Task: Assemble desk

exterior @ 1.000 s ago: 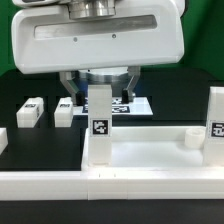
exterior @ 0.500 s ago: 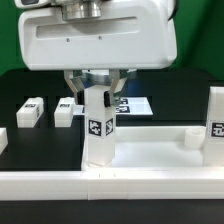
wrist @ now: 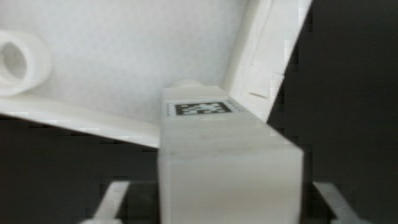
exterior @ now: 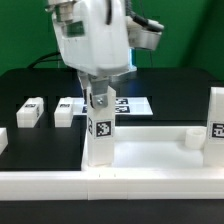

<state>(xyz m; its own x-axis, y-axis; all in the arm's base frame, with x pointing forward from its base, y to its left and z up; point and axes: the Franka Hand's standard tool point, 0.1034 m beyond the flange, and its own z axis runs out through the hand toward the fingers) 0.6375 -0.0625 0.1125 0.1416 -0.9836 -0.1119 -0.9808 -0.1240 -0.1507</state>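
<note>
The desk tabletop [exterior: 150, 160] is a white tray lying at the front. A white tagged leg [exterior: 99, 125] stands upright in its corner nearest the exterior view's left. My gripper [exterior: 100, 98] comes down from above and is shut on the top of this leg. In the wrist view the leg [wrist: 222, 150] fills the space between my fingers [wrist: 118, 200], with the tabletop [wrist: 125, 70] and a round socket [wrist: 15, 60] beyond it. A second leg [exterior: 216, 125] stands at the tabletop's edge on the exterior view's right, next to a round socket [exterior: 192, 137].
Two loose white tagged legs [exterior: 29, 112] [exterior: 65, 111] lie on the black table at the exterior view's left. The marker board [exterior: 135, 104] lies flat behind the gripped leg. A white piece [exterior: 2, 140] pokes in at the left edge.
My gripper's fingers closed in on the leg's top. The hand has since turned about the leg's upright axis, so its narrow side now faces the exterior camera.
</note>
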